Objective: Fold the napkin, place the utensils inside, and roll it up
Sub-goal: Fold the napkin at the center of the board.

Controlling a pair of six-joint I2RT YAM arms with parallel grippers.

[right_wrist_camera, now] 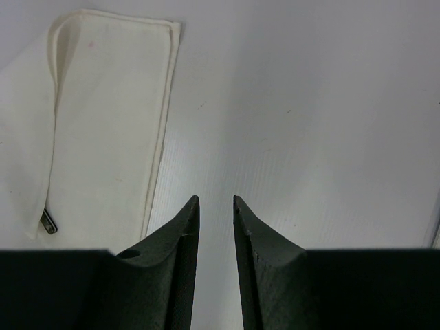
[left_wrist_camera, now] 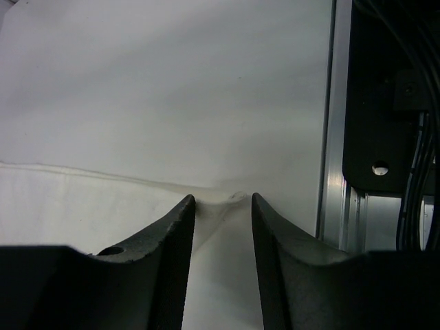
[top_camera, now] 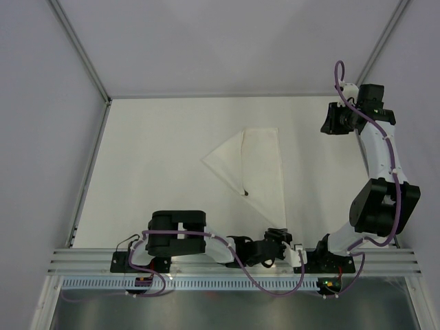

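Left jaws part-open astride one corner of the folded napkin [left_wrist_camera: 82, 206]

Top view high overhead, 2 wrist views low, close, all sharing napkin [top_camera: 258, 168]

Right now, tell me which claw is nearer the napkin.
Left. The left claw straddles the napkin's near corner; the right claw hangs over bare table, apart from its far right edge.
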